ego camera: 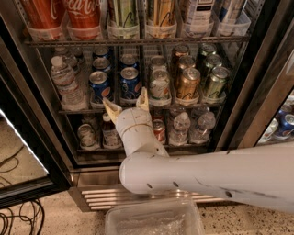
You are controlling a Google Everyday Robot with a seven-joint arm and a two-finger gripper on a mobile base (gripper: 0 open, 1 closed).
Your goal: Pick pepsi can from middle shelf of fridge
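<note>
Two dark blue pepsi cans stand side by side at the front of the middle shelf [78, 111] of the open fridge [257, 92]: one at the left [99, 86] and one at the right [131, 83], with more blue cans behind them. My gripper [127, 103] is open, its two cream fingertips [111, 110] spread just below and in front of the right pepsi can, at the shelf's front rail. It holds nothing. My white arm [206, 172] reaches in from the lower right.
A clear water bottle [64, 82] stands left of the pepsi cans. A white-green can [159, 87], gold cans [187, 82] and green cans [214, 81] stand to the right. Coca-Cola cans stand in the rack above. Bottles and cans sit below. A clear plastic bin [154, 220] lies on the floor.
</note>
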